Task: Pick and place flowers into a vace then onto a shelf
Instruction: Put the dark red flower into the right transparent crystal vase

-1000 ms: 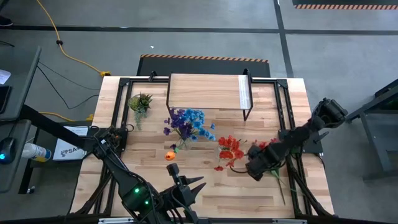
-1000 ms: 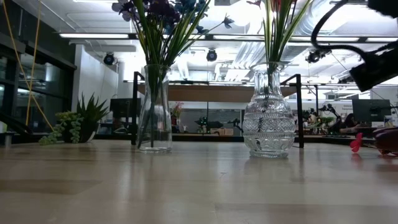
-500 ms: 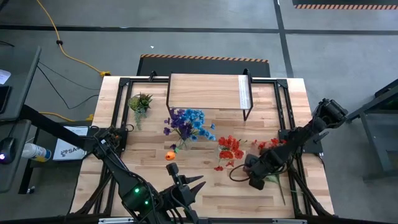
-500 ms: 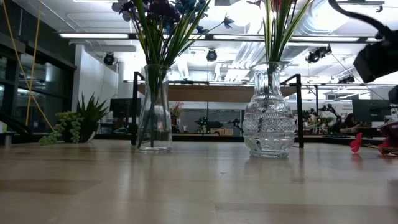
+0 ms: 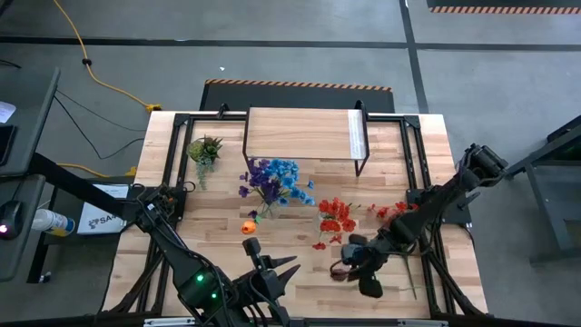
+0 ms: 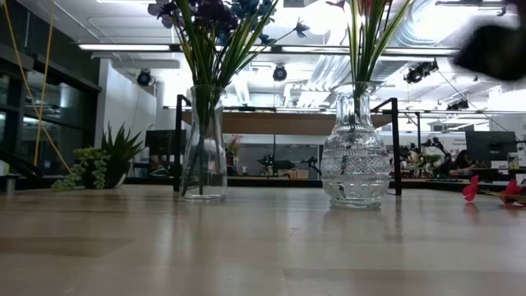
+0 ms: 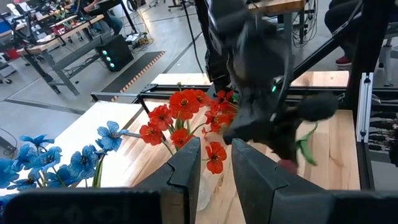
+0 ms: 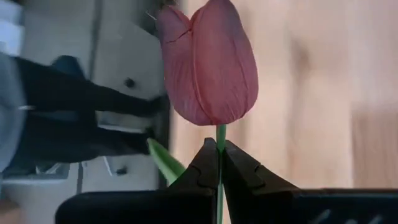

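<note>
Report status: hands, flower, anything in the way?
Right hand shut on a pink tulip stem, near the table's front. Left hand open, waiting at the front edge. Red-flower vase stands close by.

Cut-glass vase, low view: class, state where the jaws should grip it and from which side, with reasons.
Grip the cut-glass vase at its narrow neck, coming in level from the side. The belly looks too wide, the flared rim would stop slipping, and the flower stems block the top.
</note>
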Controlling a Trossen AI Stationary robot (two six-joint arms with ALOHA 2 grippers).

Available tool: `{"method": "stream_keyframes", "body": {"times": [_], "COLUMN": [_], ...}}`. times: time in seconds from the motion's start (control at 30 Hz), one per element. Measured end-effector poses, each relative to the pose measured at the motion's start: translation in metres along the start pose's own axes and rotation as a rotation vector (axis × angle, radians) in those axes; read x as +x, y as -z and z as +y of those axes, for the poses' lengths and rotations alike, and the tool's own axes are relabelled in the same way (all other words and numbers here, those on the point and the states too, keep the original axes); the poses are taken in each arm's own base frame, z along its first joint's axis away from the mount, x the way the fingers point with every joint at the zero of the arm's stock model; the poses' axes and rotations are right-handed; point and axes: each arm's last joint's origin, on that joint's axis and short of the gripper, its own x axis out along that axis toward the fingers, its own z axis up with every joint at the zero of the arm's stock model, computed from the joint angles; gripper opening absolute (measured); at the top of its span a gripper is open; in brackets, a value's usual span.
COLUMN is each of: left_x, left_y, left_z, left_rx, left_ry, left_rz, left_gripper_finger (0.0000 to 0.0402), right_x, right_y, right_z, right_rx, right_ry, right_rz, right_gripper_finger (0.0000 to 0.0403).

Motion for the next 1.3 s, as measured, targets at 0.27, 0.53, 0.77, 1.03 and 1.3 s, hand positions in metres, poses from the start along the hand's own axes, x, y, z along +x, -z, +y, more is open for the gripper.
{"method": "stream_keyframes", "body": {"times": [0.27, 0.53, 0.77, 1.03, 1.3], "left_x": [0.000, 0.000, 0.000, 0.000, 0.000], "left_y": [0.001, 0.001, 0.001, 0.001, 0.001], "left_z": [0.001, 0.001, 0.001, 0.001, 0.000], "left_rx": [0.011, 0.007, 0.006, -0.008, -0.042], "left_ry": [-0.003, -0.004, -0.002, 0.001, 0.001], "left_rz": [0.005, 0.005, 0.006, 0.007, 0.007], "left_gripper_finger": [0.0124, 0.0124, 0.0124, 0.0124, 0.0124], "right_x": [-0.055, -0.119, -0.173, -0.190, -0.154], "right_y": [-0.061, -0.089, -0.091, -0.073, -0.073], "right_z": [0.072, 0.130, 0.171, 0.189, 0.170], "right_rx": [-0.335, -0.516, -0.733, -0.972, -0.955], "right_ry": [-0.137, -0.235, -0.186, 0.076, 0.166], "right_rz": [-0.281, -0.531, -0.762, -0.844, -0.781], "right_gripper_finger": [0.0000, 0.0000, 0.0000, 0.0000, 0.0000]}}
